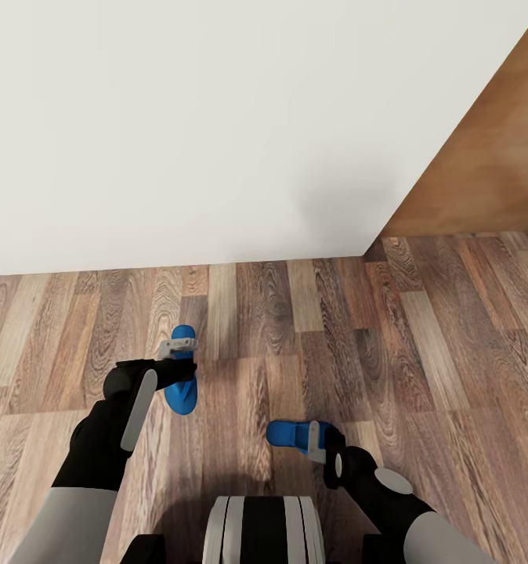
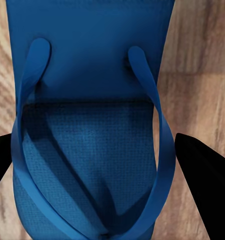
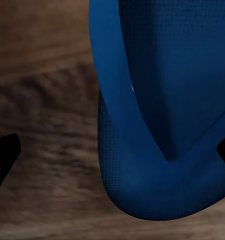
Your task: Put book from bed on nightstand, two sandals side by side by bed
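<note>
Nearest, at the bottom of the head view: rounded grey-and-black robot trunk (image 1: 262,529) over brown wood-plank floor (image 1: 452,345) with strong grain.

Just ahead on the right: black-and-grey right gripper (image 1: 320,443) open over a bright blue flat flip-flop sandal (image 1: 291,435), lying crosswise and pointing toward the left arm. In the right wrist view: rounded end of this sandal (image 3: 157,175), finely dimpled foam surface, smooth blue strap curving across it, black fingertips (image 3: 5,155) at either edge.

A little farther on the left: black-and-grey left gripper (image 1: 178,345) closed across the second bright blue flat flip-flop sandal (image 1: 182,388), set lengthwise, one end toward the wall. In the left wrist view: same sandal (image 2: 92,150), textured footbed, two smooth straps meeting in a V, black fingers (image 2: 202,175) flanking its sides. Sandals well apart from each other; whether either touches the planks, cannot tell.

Farthest: plain white matte wall (image 1: 217,117) meeting the floor, and at the right a smooth reddish-brown wooden panel (image 1: 491,157) standing at an angle.
</note>
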Available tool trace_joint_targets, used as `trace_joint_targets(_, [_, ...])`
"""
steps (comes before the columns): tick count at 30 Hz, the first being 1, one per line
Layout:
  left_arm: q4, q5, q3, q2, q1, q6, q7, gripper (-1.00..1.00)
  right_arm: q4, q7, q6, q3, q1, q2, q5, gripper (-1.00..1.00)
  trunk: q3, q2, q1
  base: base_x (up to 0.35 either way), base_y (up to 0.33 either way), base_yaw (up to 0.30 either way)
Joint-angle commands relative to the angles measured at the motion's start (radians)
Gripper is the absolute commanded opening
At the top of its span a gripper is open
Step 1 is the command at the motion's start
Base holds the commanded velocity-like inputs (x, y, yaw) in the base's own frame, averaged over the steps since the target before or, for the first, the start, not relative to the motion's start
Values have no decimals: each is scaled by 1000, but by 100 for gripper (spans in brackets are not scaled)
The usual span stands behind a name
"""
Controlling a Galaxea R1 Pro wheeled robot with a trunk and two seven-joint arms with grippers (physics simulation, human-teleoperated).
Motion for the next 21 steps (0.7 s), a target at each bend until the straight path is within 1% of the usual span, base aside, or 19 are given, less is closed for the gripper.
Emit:
trace_joint_targets(1, [-1,10,-1,0,-1,4,9,-100,11,-2,1,5,0,-2,15,100,-1,0,0,0,0,0])
trace_joint_targets(3, [-1,10,-1,0,-1,4,9,-100,6,-1,1,4,0,-3,15,100,-1,0,0,0,0,0])
trace_joint_targets(9, [-1,11,1,0,-1,4,8,-100,-48,2,8,5,1,-2,16,100,-1,0,0,0,0,0])
trace_joint_targets(21, [-1,11,-1,0,-1,4,8,-100,-52,0,13,3,1,-2,16,100,-1,0,0,0,0,0])
